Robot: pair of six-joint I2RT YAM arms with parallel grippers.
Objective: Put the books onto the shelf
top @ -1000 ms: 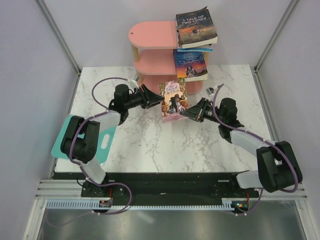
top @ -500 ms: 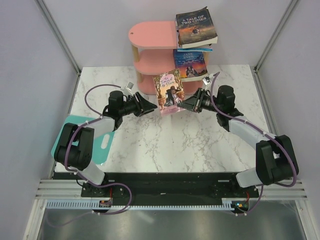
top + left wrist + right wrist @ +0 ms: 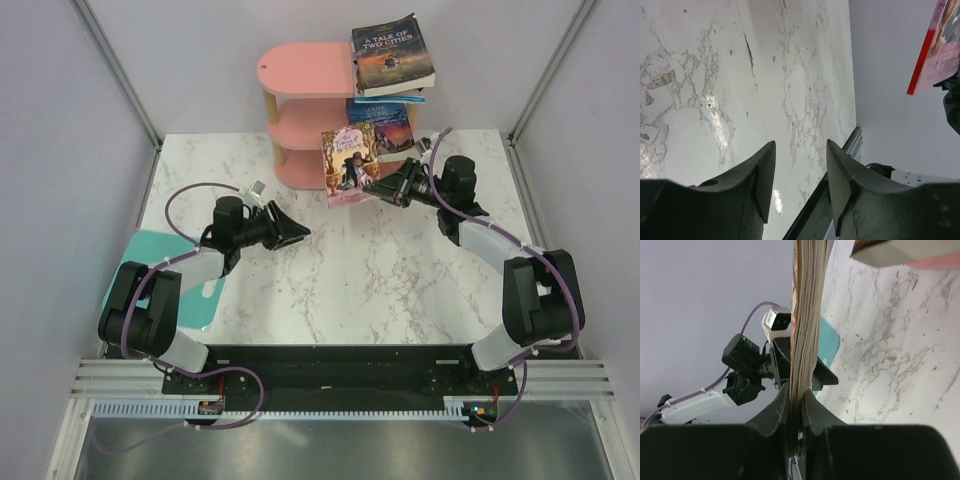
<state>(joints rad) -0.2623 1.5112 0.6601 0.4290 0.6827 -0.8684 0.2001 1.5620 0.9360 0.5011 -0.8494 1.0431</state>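
Change: light picture-covered book point(image 3: 349, 165) had been held in the air between both arms a second earlier, and was now raised just in front of the shelf point(image 3: 305, 70).
Book attitude: upright, cover facing the overhead camera, clear of the tabletop, overlapping the lower tiers in that view.
Right fingers point(image 3: 782, 410): clamped on the book's page block at its lower right edge; this arm alone carried the book.
Left fingers point(image 3: 762, 175): apart, with nothing between them. They had drawn back from the book's left edge toward their own side and were now well apart from it, low over the tabletop.
Already shelved: "A Tale of Two Cities" point(image 3: 392, 55) on the top tier, "Jane Eyre" point(image 3: 385, 118) on the tier below, both at the right end.
Task meaning: two-arm steadying appeared finished; the step in hand was judged to be carrying this book to a tier.
Next move: likely needs the book turned to pass between tiers.
Risk: a thin paperback pinched at one edge could swing or catch a board rim.
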